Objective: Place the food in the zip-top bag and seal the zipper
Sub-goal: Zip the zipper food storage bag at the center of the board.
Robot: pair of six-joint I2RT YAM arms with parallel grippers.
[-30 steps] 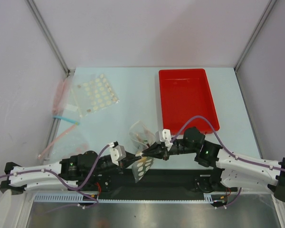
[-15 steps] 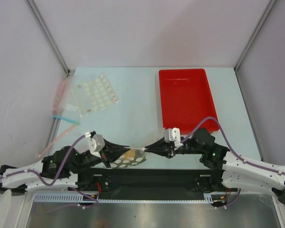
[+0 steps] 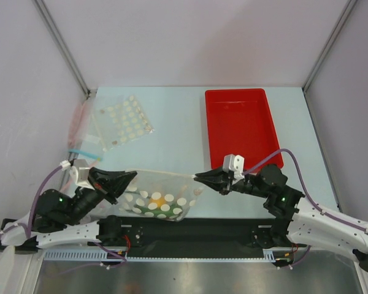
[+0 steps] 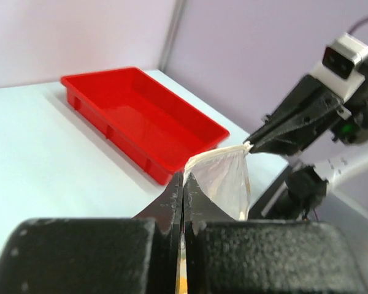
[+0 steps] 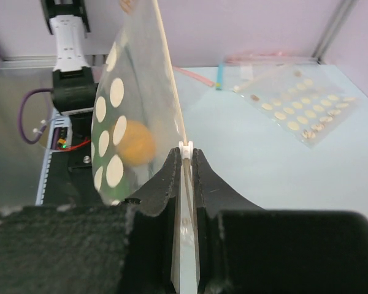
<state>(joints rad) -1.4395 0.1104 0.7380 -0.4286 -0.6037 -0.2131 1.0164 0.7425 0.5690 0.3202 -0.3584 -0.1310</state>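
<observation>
The zip-top bag [image 3: 172,195], clear with white dots, hangs stretched between my two grippers at the table's near edge. Inside it the food shows as a yellow ball [image 3: 159,199] and something green [image 3: 148,209]; the right wrist view shows the yellow ball [image 5: 137,142] behind the dotted plastic [image 5: 135,73]. The zipper [image 3: 165,173] runs taut along the bag's top. My left gripper [image 3: 134,174] [image 4: 183,177] is shut on the bag's left corner [image 4: 224,177]. My right gripper [image 3: 197,176] [image 5: 185,154] is shut on the zipper's right end, with the white slider [image 5: 185,147] between its tips.
An empty red tray [image 3: 242,125] [image 4: 141,116] stands at the back right. A flatter dotted bag [image 3: 122,119] [image 5: 300,104] lies at the back left. Plain clear bags with pink and blue strips [image 3: 80,153] lie by the left wall.
The grippers have drawn apart: the left one swung left and the right one slightly right. The bag, bunched between them before, now hangs flat with its top pulled straight.
</observation>
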